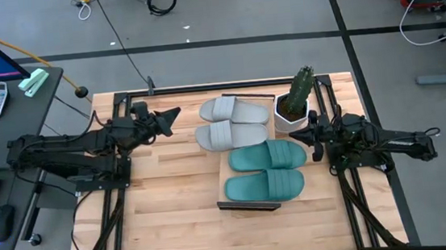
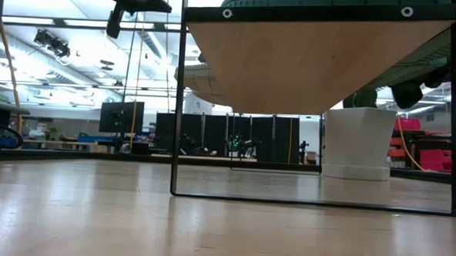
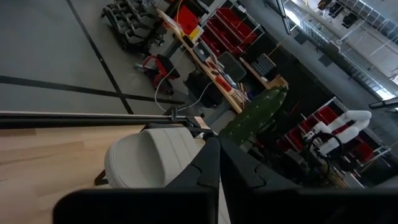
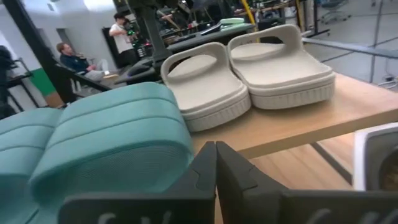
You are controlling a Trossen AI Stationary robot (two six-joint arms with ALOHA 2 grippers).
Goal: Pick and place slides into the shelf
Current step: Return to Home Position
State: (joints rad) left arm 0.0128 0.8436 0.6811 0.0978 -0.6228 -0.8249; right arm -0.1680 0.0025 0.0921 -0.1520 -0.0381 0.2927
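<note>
In the high view, the shelf (image 1: pixel 224 170), a long light-wood board with dark metal edging at its ends, stands mid-way across the slatted wooden tabletop (image 1: pixel 174 210). All four slides lie on it. The two light grey rubbery slides (image 1: pixel 229 122) rest side by side on the shelf's far half, and the two teal-green ribbed slides (image 1: pixel 266 171) sit side by side on its near half. The left gripper (image 1: pixel 171 117) hangs off the shelf's left side, near the grey pair. The right gripper (image 1: pixel 295 137) is just off the shelf's right side. A green cactus in a white pot (image 1: pixel 293 107) stands beside the shelf's far right corner.

In the low view, the shelf's pale underside (image 2: pixel 315 70) fills the upper frame on thin black legs, with the white pot behind it to the right.

In the left wrist view, the left gripper's fingers (image 3: pixel 205 163) are pressed together on nothing, with a grey slide and the cactus beyond them.

In the right wrist view, the right gripper's fingers (image 4: pixel 200 171) likewise meet, empty, close to the teal pair. The grey pair lies farther along the board, and two people (image 4: pixel 71 59) are in the room behind.
</note>
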